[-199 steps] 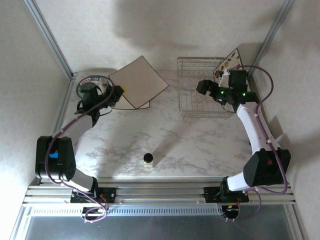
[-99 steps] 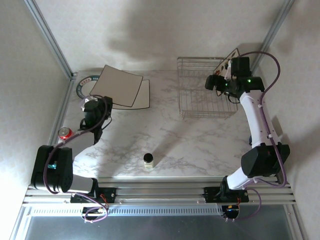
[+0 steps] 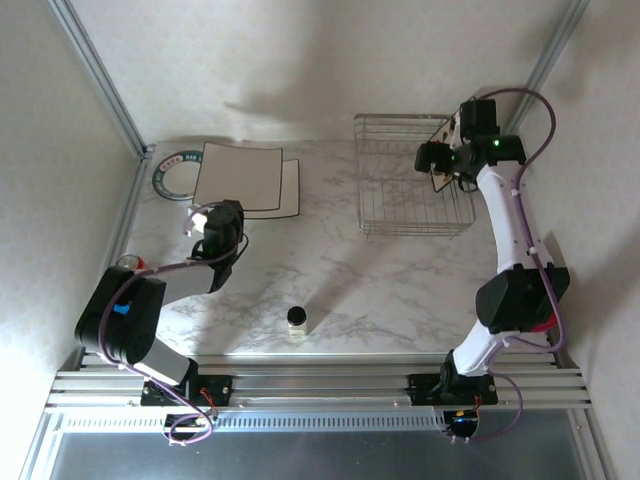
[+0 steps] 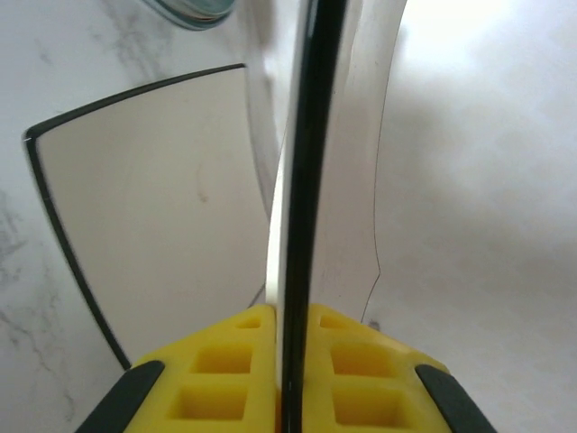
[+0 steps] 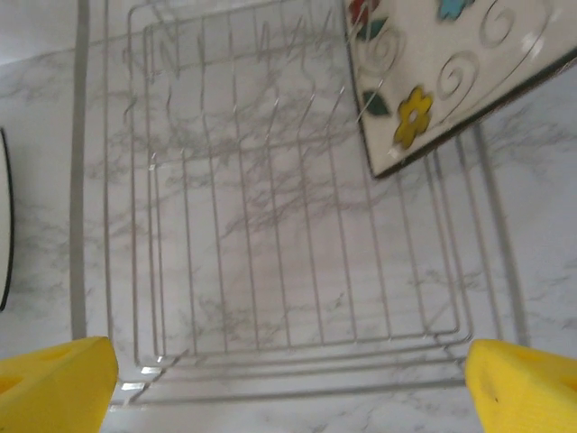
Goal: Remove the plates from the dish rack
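Note:
My left gripper (image 3: 214,213) (image 4: 293,317) is shut on the near edge of a square cream plate (image 3: 240,177) with a dark edge (image 4: 306,162). That plate lies low over a second square plate (image 3: 289,190) (image 4: 153,207) at the table's far left. A round teal-rimmed plate (image 3: 168,178) lies partly under them. The wire dish rack (image 3: 408,190) (image 5: 270,225) stands at the far right. One flowered square plate (image 3: 449,128) (image 5: 442,72) leans in its far right corner. My right gripper (image 3: 437,160) (image 5: 288,397) hangs open over the rack beside that plate, holding nothing.
A small jar with a dark lid (image 3: 297,319) stands on the marble near the front middle. A red can (image 3: 127,262) peeks out beside the left arm. Metal frame posts run up the two back corners, and walls close in on both sides.
The left arm has swung the square plate down from tilted to nearly flat over the other square plate and drawn back. The right arm has moved to the rack's far right corner.

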